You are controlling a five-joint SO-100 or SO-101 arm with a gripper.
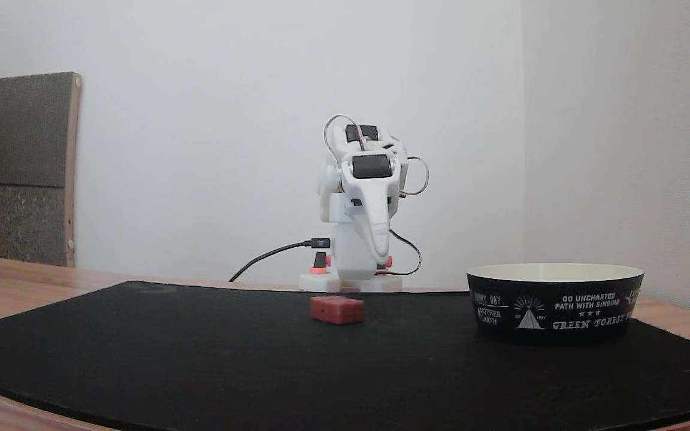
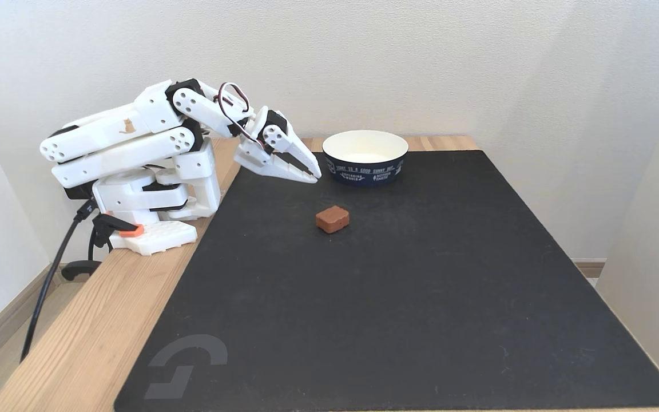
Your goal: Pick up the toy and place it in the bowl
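The toy (image 1: 337, 309) (image 2: 332, 219) is a small dull-red block lying flat on the black mat, on its own. The bowl (image 1: 554, 302) (image 2: 365, 157) is low and round, black outside with white lettering, cream inside; it looks empty. It stands at the mat's right in the low fixed view and at the mat's far edge in the high fixed view. My white gripper (image 1: 383, 258) (image 2: 313, 174) hangs out over the mat, tips pointing down, shut with nothing in it. It is well short of the toy, clear of the bowl.
A black mat (image 2: 421, 297) covers most of the wooden table (image 2: 89, 326). The arm's white base (image 2: 155, 237) with a black cable (image 2: 49, 286) sits on the bare wood at the left in the high view. A padded board (image 1: 18, 170) leans on the wall.
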